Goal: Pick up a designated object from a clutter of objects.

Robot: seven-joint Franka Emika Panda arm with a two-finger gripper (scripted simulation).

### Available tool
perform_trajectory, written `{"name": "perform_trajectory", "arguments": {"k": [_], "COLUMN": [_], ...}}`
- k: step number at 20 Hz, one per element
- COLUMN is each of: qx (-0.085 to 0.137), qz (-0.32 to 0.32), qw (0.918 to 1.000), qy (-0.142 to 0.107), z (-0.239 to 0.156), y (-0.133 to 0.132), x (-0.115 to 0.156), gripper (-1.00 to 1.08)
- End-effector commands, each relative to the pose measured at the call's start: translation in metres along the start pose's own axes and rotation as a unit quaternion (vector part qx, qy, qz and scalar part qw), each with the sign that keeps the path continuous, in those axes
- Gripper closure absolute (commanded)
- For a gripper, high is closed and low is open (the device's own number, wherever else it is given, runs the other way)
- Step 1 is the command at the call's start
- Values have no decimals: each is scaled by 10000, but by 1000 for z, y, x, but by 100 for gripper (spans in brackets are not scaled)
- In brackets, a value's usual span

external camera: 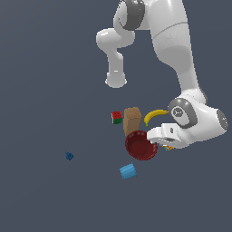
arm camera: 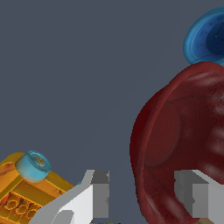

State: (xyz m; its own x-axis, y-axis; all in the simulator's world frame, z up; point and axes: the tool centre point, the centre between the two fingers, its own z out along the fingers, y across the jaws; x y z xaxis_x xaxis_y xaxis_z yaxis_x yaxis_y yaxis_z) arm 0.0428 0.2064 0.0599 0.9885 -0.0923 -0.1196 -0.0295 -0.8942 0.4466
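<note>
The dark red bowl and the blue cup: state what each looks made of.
Dark red bowl: looks like glazed ceramic or glossy plastic, given the soft highlights on its ribbed wall; the render leaves it open. Blue cup: probably smooth plastic, uniform colour with a faint sheen.

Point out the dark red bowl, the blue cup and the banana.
dark red bowl [external camera: 141, 145], exterior view, inner floor.
blue cup [external camera: 128, 171], exterior view, side wall.
banana [external camera: 155, 114], exterior view, middle of curve.

Glossy, smooth dark red bowl [arm camera: 183, 131]
</note>
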Motion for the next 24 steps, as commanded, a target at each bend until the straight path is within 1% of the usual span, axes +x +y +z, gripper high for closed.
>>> {"name": "perform_trajectory", "arguments": {"k": [1,10,13,14,24], "qx": [0,-5,-5,-5,-9], "qz": [5,12,12,12,17], "qw": [10000,10000,10000,10000,10000], "qy": [2,5,5,5,2], "z": [0,27,30,30,30], "y": [0,0,0,0,0], "x": [0,0,0,0,0], "gripper": [-20,-20,-20,108,108]}}
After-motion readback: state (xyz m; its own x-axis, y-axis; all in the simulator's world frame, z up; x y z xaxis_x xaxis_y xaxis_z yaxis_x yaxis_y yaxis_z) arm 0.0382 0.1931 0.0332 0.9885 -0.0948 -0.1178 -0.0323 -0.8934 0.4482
